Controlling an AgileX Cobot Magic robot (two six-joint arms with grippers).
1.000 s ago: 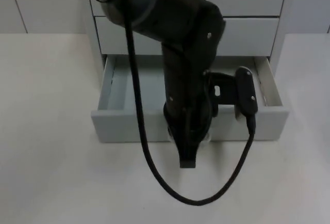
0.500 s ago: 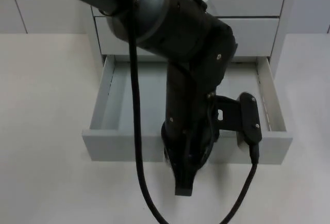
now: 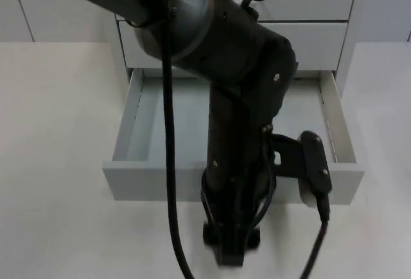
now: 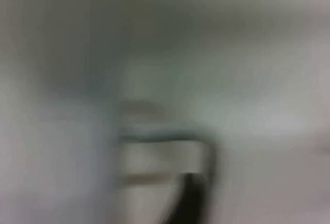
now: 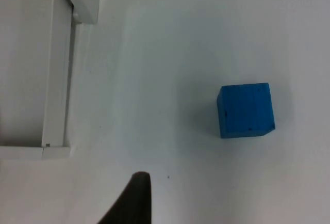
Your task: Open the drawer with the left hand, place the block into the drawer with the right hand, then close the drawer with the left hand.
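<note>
Now drawer (image 3: 160, 181) stands open at the table's back edge; left gripper (image 3: 231, 237) just before its front, jaws opening. Blue block (image 5: 246, 110) on the table under the waiting right arm. Next: left clears, right grasps.

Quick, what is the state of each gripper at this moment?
Left gripper: at the drawer front, opening.
Right gripper: above the table near the blue block, cannot be told.
</note>
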